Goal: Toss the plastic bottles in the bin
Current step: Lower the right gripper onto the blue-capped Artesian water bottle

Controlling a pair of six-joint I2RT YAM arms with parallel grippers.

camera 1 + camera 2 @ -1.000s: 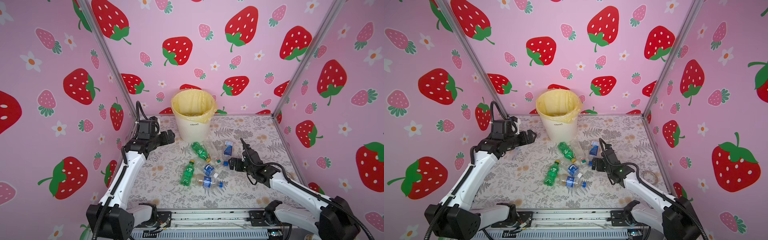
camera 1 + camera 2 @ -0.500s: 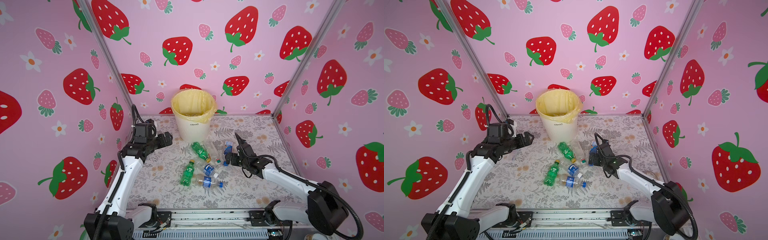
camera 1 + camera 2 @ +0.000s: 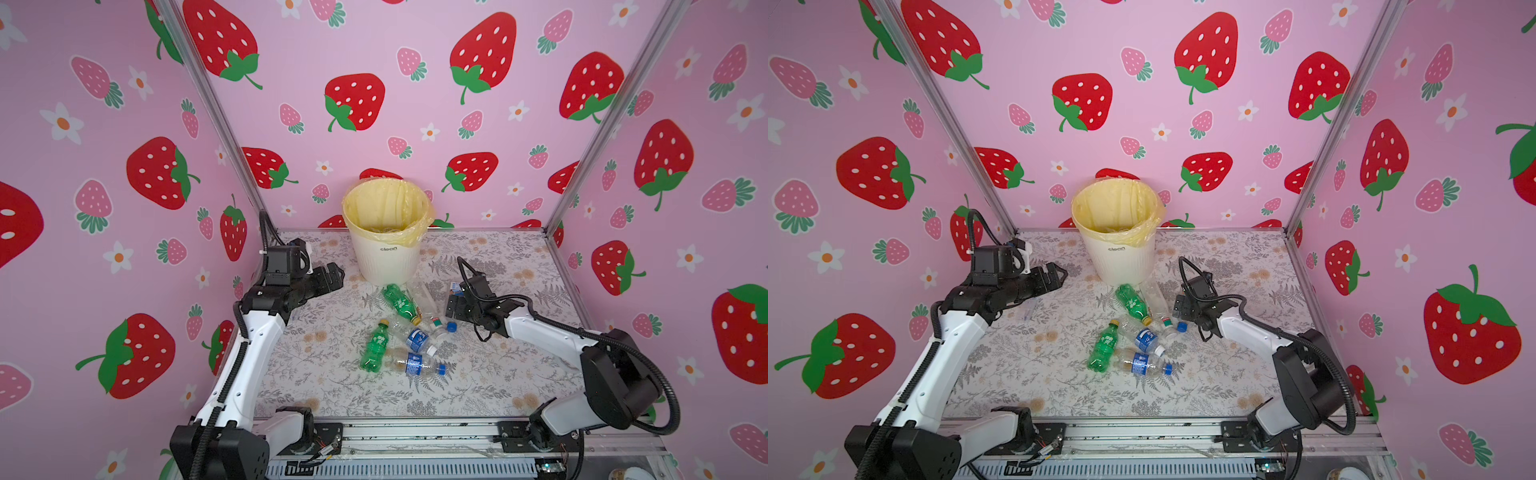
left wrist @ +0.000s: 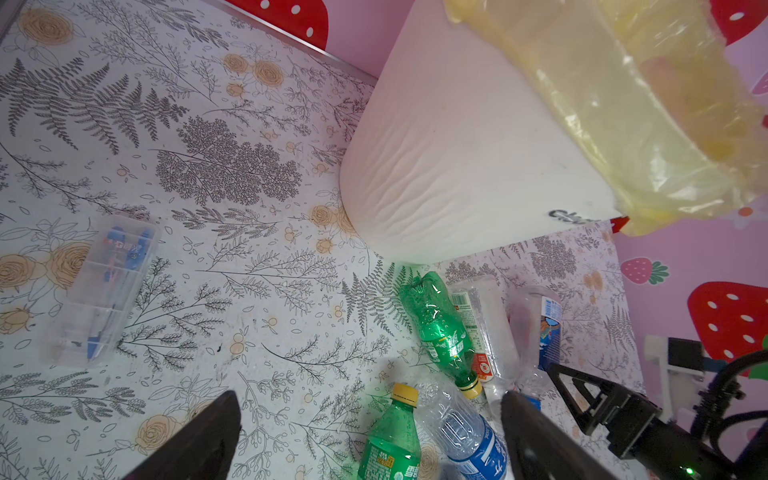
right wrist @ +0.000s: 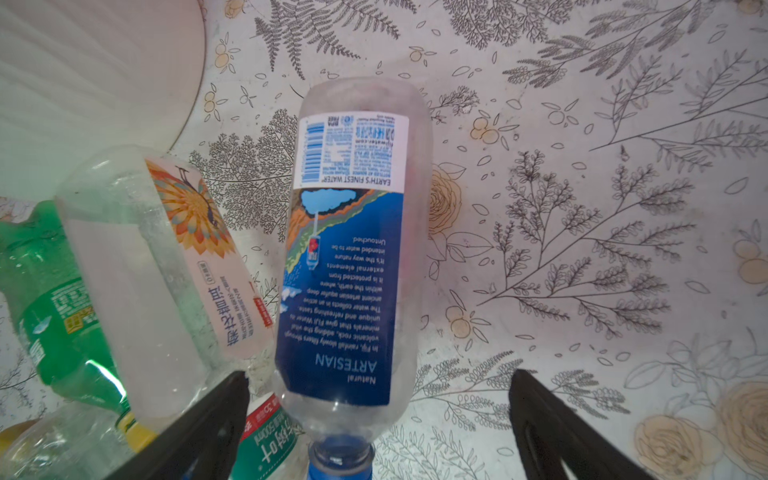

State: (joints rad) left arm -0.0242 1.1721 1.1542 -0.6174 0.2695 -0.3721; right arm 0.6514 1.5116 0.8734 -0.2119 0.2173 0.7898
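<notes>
The bin, white with a yellow liner, stands at the back middle; its wall fills much of the left wrist view. Several plastic bottles lie in front of it: two green ones, two clear blue-labelled ones. My right gripper is open, low over a clear bottle with a dark blue label, whose neck end lies between the fingers. My left gripper hangs open and empty left of the bin.
A flat clear plastic case with blue parts lies on the flowered table under the left arm. Pink strawberry walls and metal posts close in three sides. A metal rail runs along the front edge.
My right gripper has moved back toward the bin and come down over the dark-blue-labelled bottle. The left gripper has barely shifted. Both stay open.
</notes>
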